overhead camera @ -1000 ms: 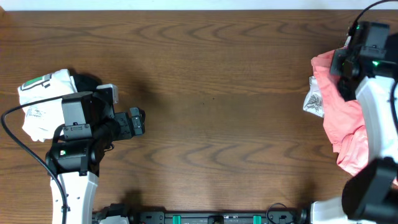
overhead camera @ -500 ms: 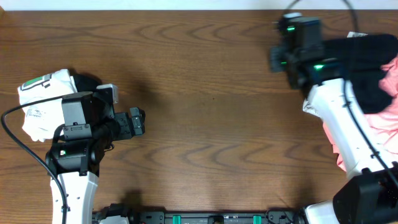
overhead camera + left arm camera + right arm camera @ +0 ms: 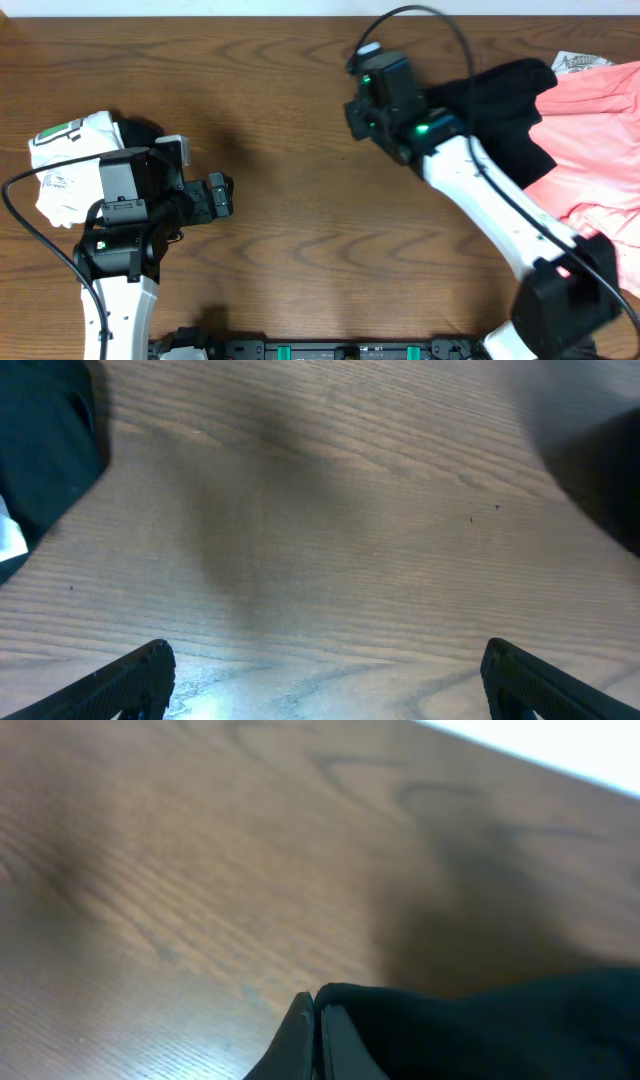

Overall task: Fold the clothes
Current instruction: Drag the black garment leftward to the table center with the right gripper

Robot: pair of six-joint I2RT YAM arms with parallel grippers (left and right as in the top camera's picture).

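Observation:
My right gripper [image 3: 362, 118] is shut on an edge of the black shirt [image 3: 500, 110], which trails from it to the right over the far middle of the table. In the right wrist view the shut gripper [image 3: 315, 1020] pinches the black fabric [image 3: 480, 1020] high above the wood. Salmon-pink clothes [image 3: 590, 150] lie in a heap at the right edge, partly under the shirt. My left gripper [image 3: 222, 195] stands open at the left, and the left wrist view shows mostly bare wood around the gripper [image 3: 325, 680].
A white garment with green print [image 3: 65, 160] and another black garment [image 3: 140, 132] are bunched at the left edge behind my left arm. A small white printed piece [image 3: 575, 62] peeks out at the far right. Black fabric [image 3: 45, 450] shows at the left wrist view's upper left.
My right arm has swung left from the heap at the right edge, pulling the black shirt out toward the table's far middle. The left arm has not moved.

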